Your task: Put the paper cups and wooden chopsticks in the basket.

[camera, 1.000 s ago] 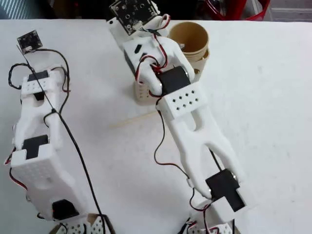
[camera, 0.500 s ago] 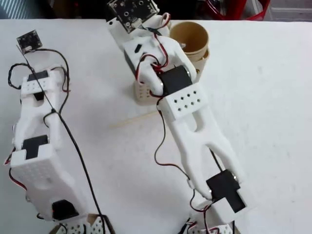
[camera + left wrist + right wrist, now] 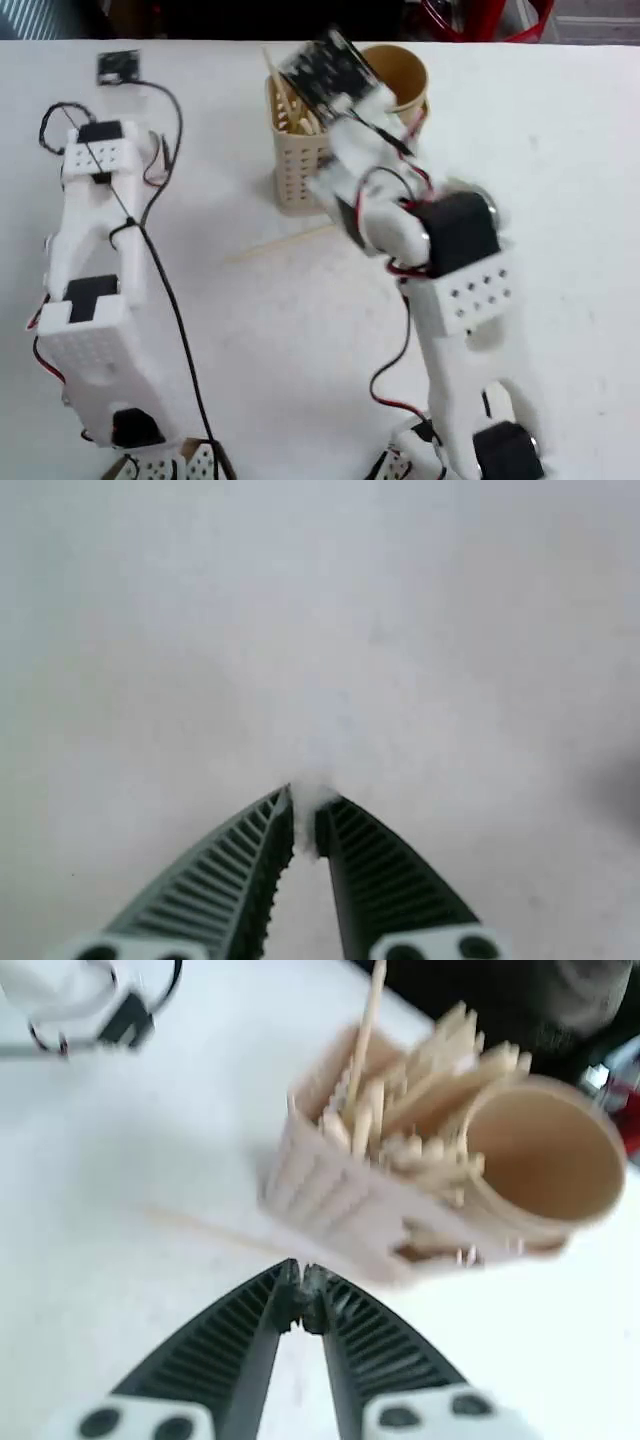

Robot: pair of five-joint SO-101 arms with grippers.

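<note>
Both closed, empty: left hand (image 3: 305, 825) over bench (image 3: 300, 630); right hand (image 3: 301, 1303) near basket (image 3: 298, 172), upper centre of high view.

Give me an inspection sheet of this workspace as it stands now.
Surface: white table.
Job's things: basket upright, holding chopsticks; paper cup against it, inside or not cannot tell; one loose chopstick flat on table.
Clutter: nothing seen.
Grippers: left gripper shut, empty; right gripper shut, empty, near basket.
Cables: black cable along left arm; red and black wires at right arm.
Surroundings: red object beyond table.
</note>
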